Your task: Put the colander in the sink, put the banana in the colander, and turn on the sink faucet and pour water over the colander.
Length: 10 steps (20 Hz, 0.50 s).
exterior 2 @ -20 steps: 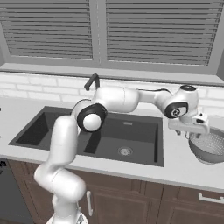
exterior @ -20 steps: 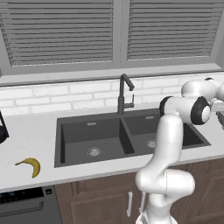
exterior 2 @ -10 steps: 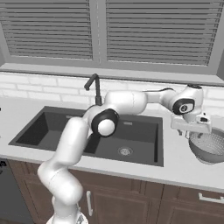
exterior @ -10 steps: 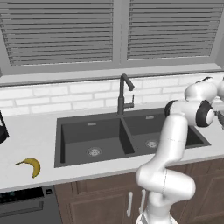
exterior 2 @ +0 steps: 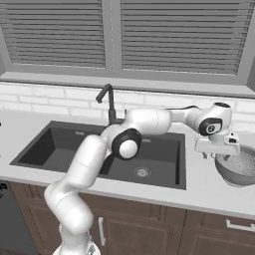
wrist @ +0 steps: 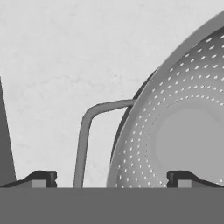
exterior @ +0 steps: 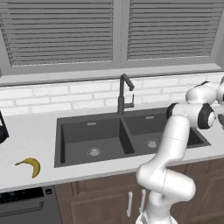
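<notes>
The colander (exterior 2: 240, 168), a silvery perforated bowl, stands on the counter to the right of the sink (exterior 2: 60, 149). My gripper (exterior 2: 217, 155) hangs open just above the colander's left rim. In the hand view the colander (wrist: 175, 131) and its wire handle (wrist: 85, 131) lie close below, with the rim between my fingertips (wrist: 41, 178) and nothing gripped. The banana (exterior: 30, 165) lies on the counter left of the sink (exterior: 78, 131). The dark gooseneck sink faucet (exterior 2: 108, 102) rises behind the divider, and no water runs from the sink faucet (exterior: 122, 94).
A white brick backsplash and a window with shut blinds run behind the counter. A dark object (exterior: 2, 129) stands at the far left counter edge. Wooden cabinet doors (exterior 2: 149, 229) sit below the counter.
The hand has come down a little over the colander's left rim, and the arm's elbow has swung to the right. The jaws stay open. Colander and banana have not moved.
</notes>
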Available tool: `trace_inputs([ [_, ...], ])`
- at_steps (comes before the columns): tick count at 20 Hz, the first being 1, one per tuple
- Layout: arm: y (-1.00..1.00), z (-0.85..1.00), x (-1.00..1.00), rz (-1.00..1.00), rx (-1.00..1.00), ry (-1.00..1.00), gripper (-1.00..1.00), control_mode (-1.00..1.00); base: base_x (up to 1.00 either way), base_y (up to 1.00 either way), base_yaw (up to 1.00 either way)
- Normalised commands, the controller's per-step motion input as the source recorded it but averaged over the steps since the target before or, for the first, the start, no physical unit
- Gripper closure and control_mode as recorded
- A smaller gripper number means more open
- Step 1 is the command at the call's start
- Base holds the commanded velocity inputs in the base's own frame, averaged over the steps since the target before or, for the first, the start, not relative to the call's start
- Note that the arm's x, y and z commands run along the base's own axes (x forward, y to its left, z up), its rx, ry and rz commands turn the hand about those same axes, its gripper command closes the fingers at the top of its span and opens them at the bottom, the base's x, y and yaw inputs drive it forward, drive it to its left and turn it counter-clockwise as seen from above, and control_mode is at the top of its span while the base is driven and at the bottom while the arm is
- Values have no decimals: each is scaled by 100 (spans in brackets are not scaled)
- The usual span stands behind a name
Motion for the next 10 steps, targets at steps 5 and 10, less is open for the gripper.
trace_inputs([
  [5,-4,-7,15,7,0,0,-100,-100,0,0,0],
  [10,-3,-7,9,6,0,0,-100,-100,0,0,0],
])
